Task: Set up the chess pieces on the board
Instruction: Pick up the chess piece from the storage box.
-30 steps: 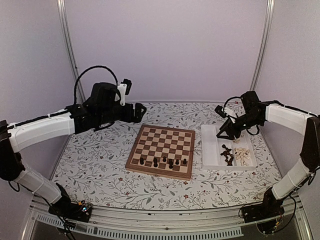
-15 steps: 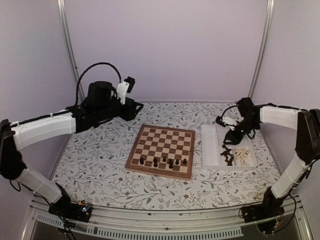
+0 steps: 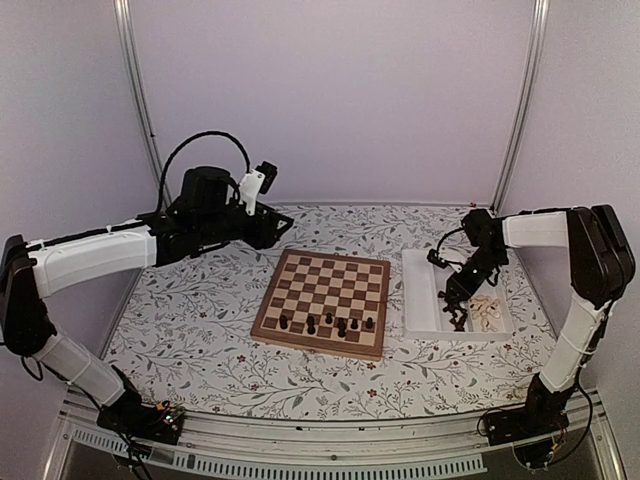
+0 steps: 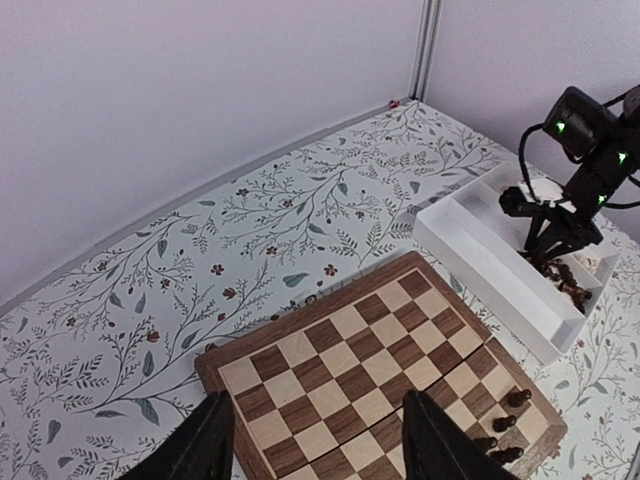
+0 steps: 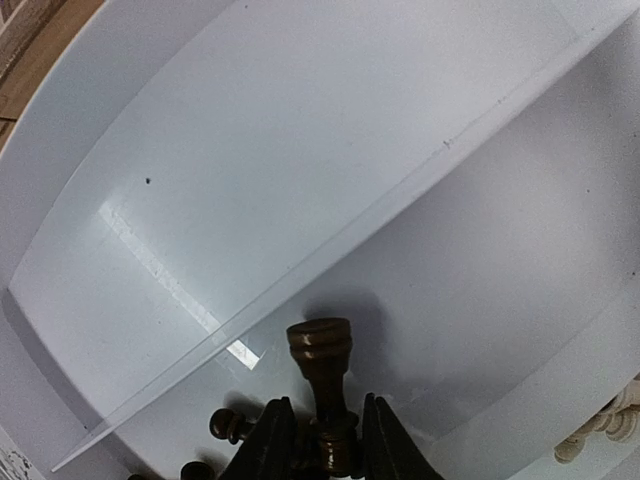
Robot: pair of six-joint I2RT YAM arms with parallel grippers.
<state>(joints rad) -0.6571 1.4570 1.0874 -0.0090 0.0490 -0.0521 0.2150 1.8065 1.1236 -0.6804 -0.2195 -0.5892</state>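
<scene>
My right gripper [image 5: 320, 445] is closing around a dark chess piece [image 5: 320, 362], low in the white tray [image 5: 300, 150] beside the loose dark pieces [image 3: 457, 315]. My left gripper [image 4: 320, 445] hangs with jaws apart and empty over the board [image 3: 325, 280], whose near rows hold several dark pieces

At 6 o'clock the right hand [image 5: 322, 440] is closing around a dark chess piece [image 5: 320, 352] in the white tray [image 5: 250, 150]; spare dark pieces [image 5: 226, 428] lie at 7 o'clock.
</scene>
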